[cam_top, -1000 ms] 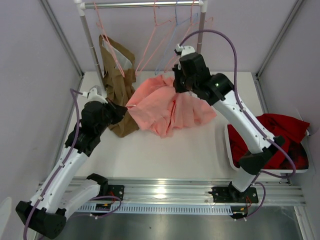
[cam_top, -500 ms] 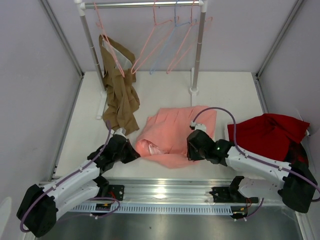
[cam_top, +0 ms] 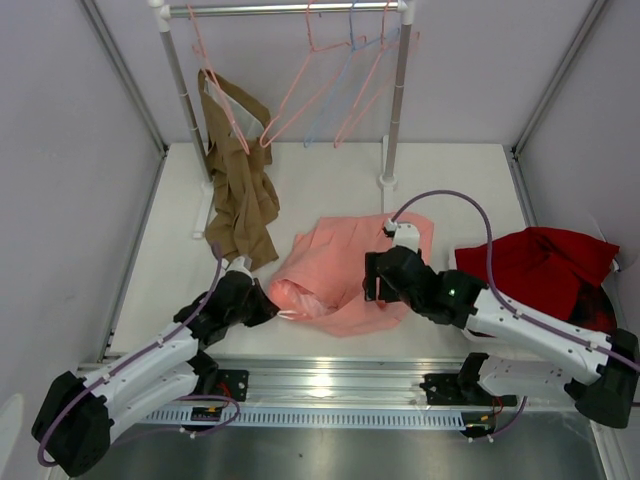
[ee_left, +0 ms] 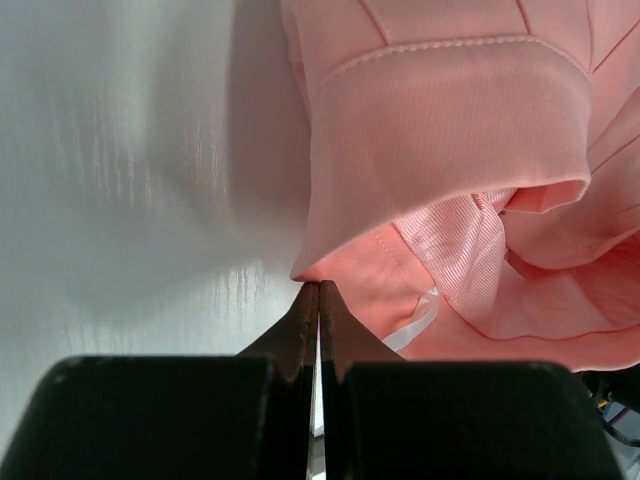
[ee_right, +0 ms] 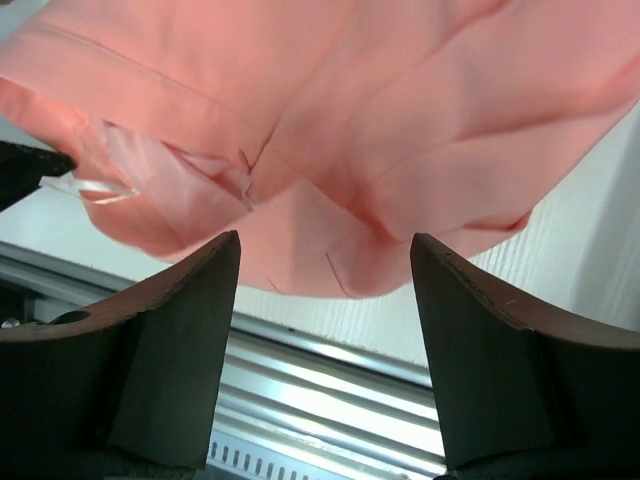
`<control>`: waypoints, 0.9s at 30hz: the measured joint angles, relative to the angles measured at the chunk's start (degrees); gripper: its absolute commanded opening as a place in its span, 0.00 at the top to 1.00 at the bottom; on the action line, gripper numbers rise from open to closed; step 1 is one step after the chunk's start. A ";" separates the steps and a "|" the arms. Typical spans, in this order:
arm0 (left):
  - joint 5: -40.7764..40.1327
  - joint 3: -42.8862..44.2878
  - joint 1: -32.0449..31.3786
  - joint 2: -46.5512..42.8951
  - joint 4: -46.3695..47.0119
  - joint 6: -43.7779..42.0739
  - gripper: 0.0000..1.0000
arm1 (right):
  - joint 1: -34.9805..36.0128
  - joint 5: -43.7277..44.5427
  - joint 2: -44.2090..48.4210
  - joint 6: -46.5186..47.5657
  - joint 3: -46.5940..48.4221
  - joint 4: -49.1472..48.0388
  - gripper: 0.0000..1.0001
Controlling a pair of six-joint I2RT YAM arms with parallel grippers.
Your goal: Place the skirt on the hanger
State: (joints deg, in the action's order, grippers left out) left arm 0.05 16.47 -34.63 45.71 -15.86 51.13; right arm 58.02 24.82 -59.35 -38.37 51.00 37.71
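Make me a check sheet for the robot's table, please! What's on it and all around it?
Surface: white table, with the skirt lying on it.
Job's things: skirt crumpled near the front edge; pink hanger hangs bare on the rail, skirt not on it yet.
Clutter: brown garment hanging at the back left; red cloth heaped at the right.
Grippers: left pincer shut on the skirt's edge; right pincer open over the skirt, gripping nothing.
Cables: a purple cable loops off each arm; no snag seen.
Surroundings: rail on two posts at the back; grey walls.
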 measured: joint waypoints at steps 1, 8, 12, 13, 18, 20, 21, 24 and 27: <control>-0.15 0.00 -0.02 -0.42 -0.13 -0.17 1.00 | 0.00 0.63 -1.90 1.27 2.01 0.17 0.24; -0.96 -1.03 -0.04 -2.01 -0.13 -0.17 1.00 | -1.25 -2.93 -17.84 12.52 11.89 -3.63 0.34; -1.18 -1.27 -0.07 -1.92 0.07 -0.17 1.00 | 0.04 -5.92 -25.92 16.11 12.15 -5.51 0.42; -1.20 -1.27 -0.09 -1.81 0.26 -0.17 1.00 | 0.72 -6.38 -26.49 16.26 11.39 -5.62 0.46; -1.11 -1.27 -0.09 0.94 1.77 -0.20 1.00 | 5.38 -7.74 -22.40 14.25 5.29 -3.21 0.62; -1.11 -1.27 -0.09 2.23 2.29 -0.22 1.00 | 7.54 -7.54 -17.75 11.80 3.15 -0.72 0.63; -1.09 -1.27 -0.09 2.93 2.67 -0.22 1.00 | 8.48 -7.50 -15.04 10.19 2.21 0.37 0.64; -0.94 -1.27 -0.11 4.39 3.76 -0.44 1.00 | 11.04 -7.41 -7.85 5.20 -0.26 3.21 0.66; -0.87 -1.27 -0.13 5.73 4.59 -0.70 1.00 | 13.25 -7.52 -4.68 0.31 -3.98 4.39 0.67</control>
State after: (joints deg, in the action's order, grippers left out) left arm -0.82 15.20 -34.76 51.44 -11.27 50.43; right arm 71.26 17.30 -64.03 -38.06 47.03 42.11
